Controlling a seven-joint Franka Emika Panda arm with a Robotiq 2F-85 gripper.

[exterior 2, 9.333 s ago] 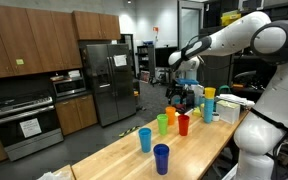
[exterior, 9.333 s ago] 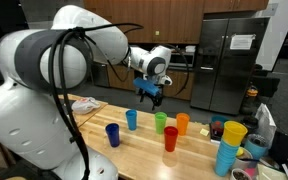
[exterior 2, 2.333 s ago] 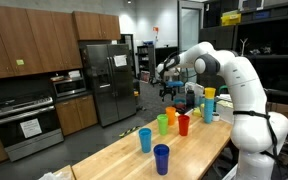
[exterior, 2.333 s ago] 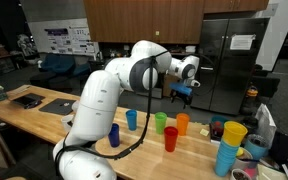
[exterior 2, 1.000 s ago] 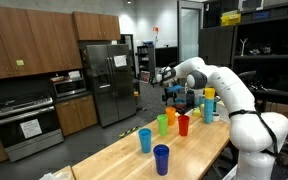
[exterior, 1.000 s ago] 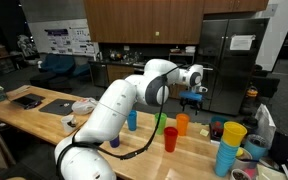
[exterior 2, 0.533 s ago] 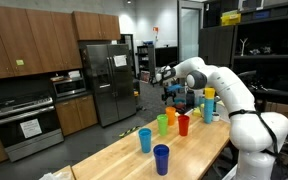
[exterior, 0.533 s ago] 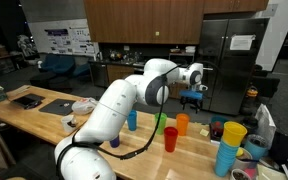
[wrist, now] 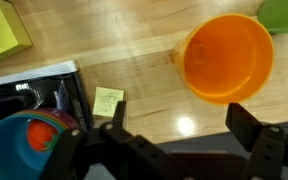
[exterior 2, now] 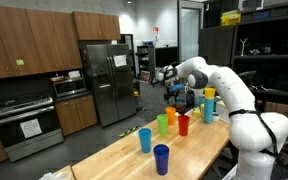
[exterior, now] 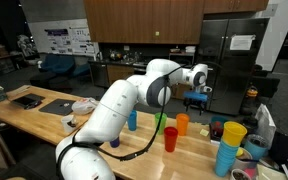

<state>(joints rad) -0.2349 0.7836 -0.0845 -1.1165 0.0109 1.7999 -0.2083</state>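
My gripper (exterior: 197,93) (exterior 2: 174,92) hangs open and empty above the far end of the wooden table. Its two dark fingers (wrist: 250,128) spread wide in the wrist view, with only bare table between them. Just ahead of them the orange cup (wrist: 227,57) stands upright, seen from above. That orange cup (exterior: 182,123) (exterior 2: 170,116) stands below the gripper, and they do not touch. A green cup (exterior: 160,122) (exterior 2: 163,124) (wrist: 284,12) stands beside it, and a red cup (exterior: 171,138) (exterior 2: 183,125) nearer the front.
A light blue cup (exterior: 131,120) (exterior 2: 144,139) and a dark blue cup (exterior: 113,135) (exterior 2: 161,158) stand further along the table. A stack of blue cups topped by a yellow one (exterior: 229,145) (exterior 2: 209,104) is at the end. A sticky note (wrist: 107,100) and a blue bowl (wrist: 24,150) lie near the gripper.
The gripper has moved well further along over the cups and come down lower. It stays open. The cups have not moved.
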